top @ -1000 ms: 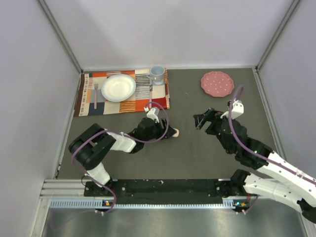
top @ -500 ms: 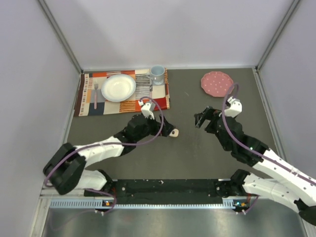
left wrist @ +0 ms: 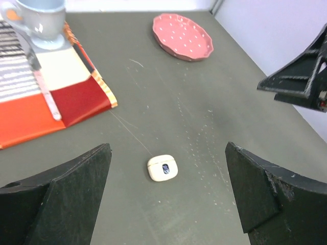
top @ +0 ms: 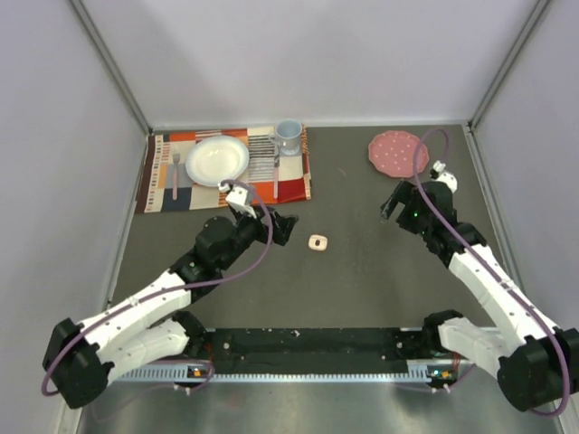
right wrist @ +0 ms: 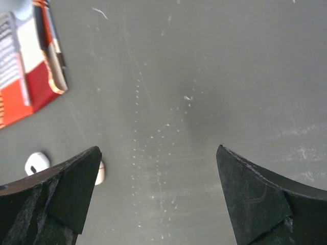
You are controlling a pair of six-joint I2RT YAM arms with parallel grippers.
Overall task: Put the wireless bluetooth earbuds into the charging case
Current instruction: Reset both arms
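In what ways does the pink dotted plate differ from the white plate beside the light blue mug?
The round pink plate with white dots lies directly on the dark table, far right. The round white plate lies on the striped cloth placemat, far left. The pink plate has a scalloped rim, while the white plate has a smooth, plain one. Both are round and empty.

L gripper has let go of the charging case and backed off left, jaws now wide. R gripper pulled away too, further back and to the right.
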